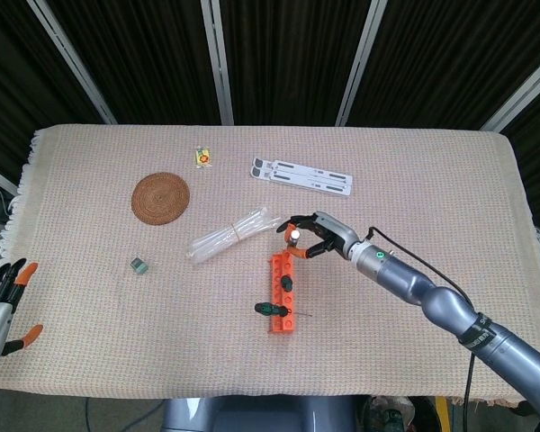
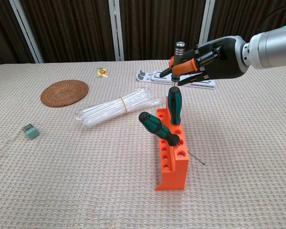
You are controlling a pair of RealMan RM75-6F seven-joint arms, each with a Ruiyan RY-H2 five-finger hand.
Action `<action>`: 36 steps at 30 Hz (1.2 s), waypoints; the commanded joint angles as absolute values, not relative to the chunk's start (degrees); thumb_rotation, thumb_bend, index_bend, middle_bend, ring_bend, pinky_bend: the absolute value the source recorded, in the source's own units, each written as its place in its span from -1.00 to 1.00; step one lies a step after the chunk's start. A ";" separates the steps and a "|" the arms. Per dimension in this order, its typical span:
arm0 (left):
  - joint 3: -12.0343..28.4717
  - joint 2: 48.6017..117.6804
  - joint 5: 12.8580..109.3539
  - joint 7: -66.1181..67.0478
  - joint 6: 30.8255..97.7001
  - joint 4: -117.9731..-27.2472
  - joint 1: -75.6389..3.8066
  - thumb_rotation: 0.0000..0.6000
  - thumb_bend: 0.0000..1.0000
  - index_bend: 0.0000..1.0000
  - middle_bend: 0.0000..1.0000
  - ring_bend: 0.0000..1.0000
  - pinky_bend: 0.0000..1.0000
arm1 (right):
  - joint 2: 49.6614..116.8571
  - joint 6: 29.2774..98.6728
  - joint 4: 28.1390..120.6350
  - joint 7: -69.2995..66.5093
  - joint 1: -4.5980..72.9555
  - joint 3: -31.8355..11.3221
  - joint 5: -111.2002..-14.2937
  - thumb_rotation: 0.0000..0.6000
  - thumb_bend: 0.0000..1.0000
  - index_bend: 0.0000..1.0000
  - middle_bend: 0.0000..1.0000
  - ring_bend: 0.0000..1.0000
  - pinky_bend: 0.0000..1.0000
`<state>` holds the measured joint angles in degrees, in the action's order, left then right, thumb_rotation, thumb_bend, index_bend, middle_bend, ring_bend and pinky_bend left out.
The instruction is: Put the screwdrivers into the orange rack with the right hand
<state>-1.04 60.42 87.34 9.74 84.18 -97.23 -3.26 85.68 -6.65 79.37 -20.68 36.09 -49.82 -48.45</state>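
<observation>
Head view: right hand (image 1: 317, 234) clamped on a dark grey-handled screwdriver (image 1: 292, 238), just above the far end of the orange rack (image 1: 281, 295). Nearer than the hand, two green-handled screwdrivers (image 1: 272, 309) already in the rack. Left hand (image 1: 2, 301) far to the side, at the desk (image 1: 432, 189) edge, fingers apart, holding nothing.

Chest view: right hand (image 2: 207, 59) gripping the dark grey-handled screwdriver (image 2: 181, 61) upright. Directly below it, one green-handled screwdriver (image 2: 174, 106) upright in the rack (image 2: 170, 157), another (image 2: 158, 128) tilted. Left hand not visible here.
</observation>
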 commanded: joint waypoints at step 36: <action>-0.99 60.85 87.14 8.37 84.19 -95.92 -3.00 1.00 -0.58 -1.00 -1.00 -1.00 -1.00 | 86.74 -0.38 77.38 -21.65 40.14 -42.29 -50.51 1.00 -0.26 0.04 -0.59 -1.00 -1.00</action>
